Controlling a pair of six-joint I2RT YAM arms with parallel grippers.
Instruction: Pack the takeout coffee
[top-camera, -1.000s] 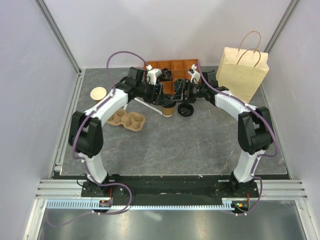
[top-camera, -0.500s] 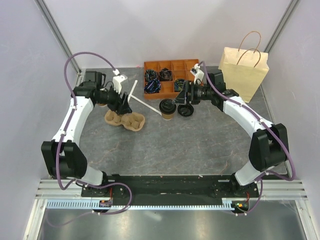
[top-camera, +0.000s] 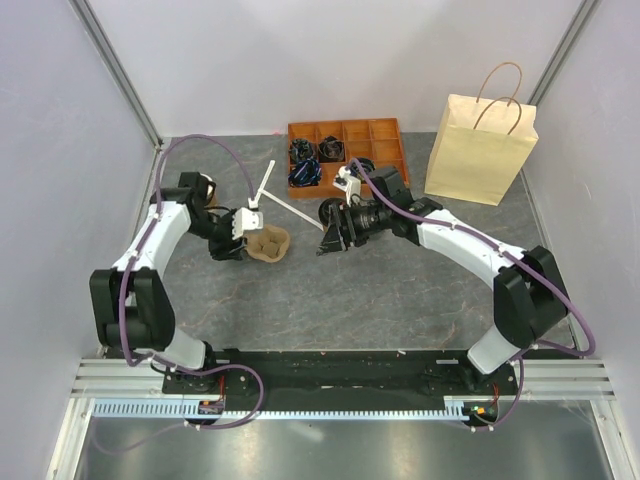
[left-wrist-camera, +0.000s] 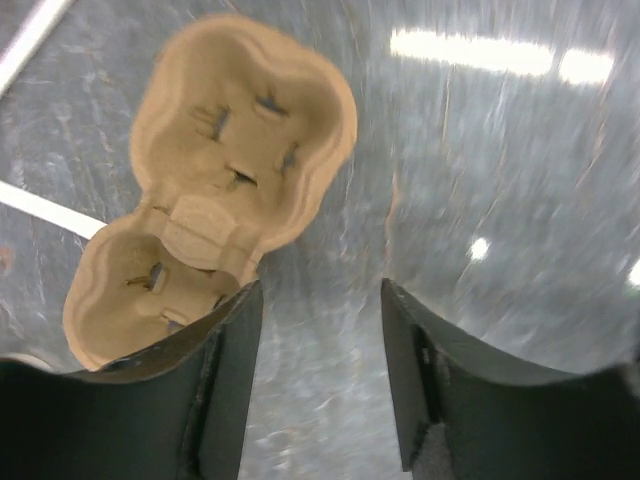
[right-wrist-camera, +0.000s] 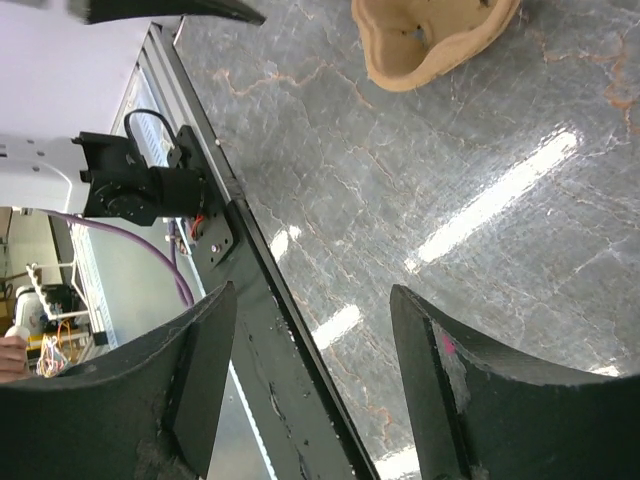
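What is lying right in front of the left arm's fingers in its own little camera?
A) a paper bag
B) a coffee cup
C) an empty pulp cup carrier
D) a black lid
C: the left wrist view shows a tan pulp cup carrier lying just beyond the open fingers, with nothing in its wells.

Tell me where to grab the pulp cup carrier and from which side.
Probably at the narrow waist between its two wells, coming from straight above. The cup carrier lies flat with its wells facing up and pinches in there, so the open left claw could span it.
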